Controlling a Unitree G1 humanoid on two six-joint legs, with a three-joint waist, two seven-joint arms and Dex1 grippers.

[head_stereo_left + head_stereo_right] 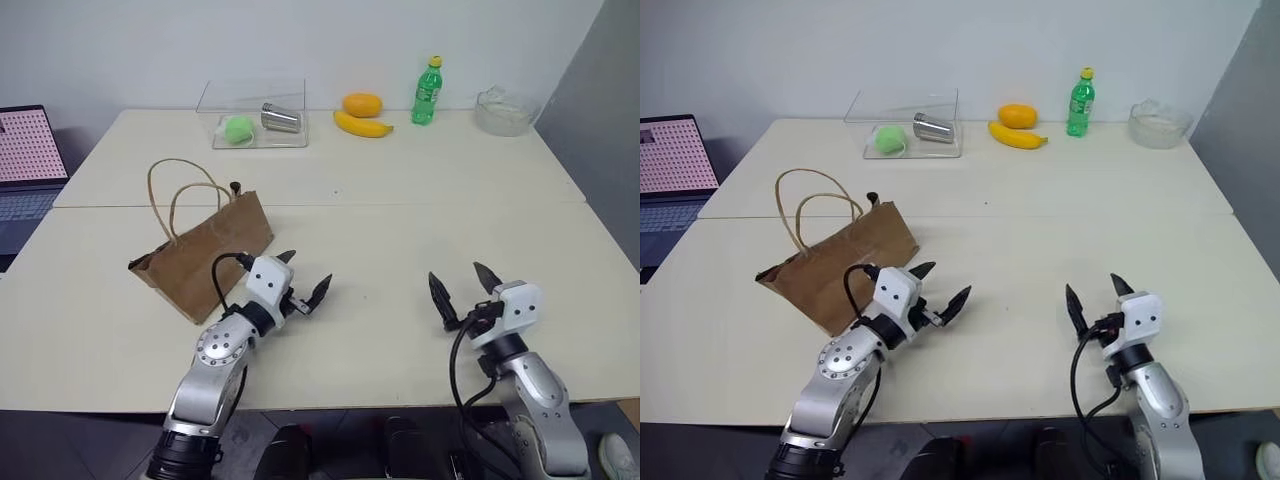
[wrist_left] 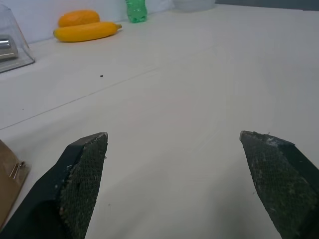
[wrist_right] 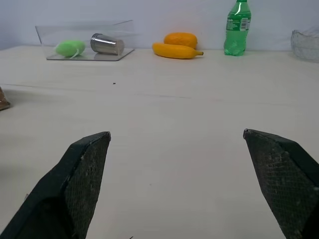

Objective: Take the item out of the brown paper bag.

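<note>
Far off to the left of both grippers: a laptop at the table's edge. Next, the brown paper bag, standing upright on the pale table, cord handles looped up toward the back. Something small and dark poking out at the bag's top corner; cannot tell what. No way to see inside the bag, so no telling where the item is.

Just right of the bag, near its lower end: left gripper, two black fingers spread wide apart, holding nothing, touching nothing, only bare table between them. Bag corner close beside the left finger, not touching it.

Well to the right, apart from the bag: right gripper, black fingers also spread wide, empty, over bare table.

Far ahead of the fingers, along the back of the table: a clear tray with a green ball and a metal cup on its side, then an orange fruit, a banana just in front of it, a green soda bottle standing up, and a clear bowl.
</note>
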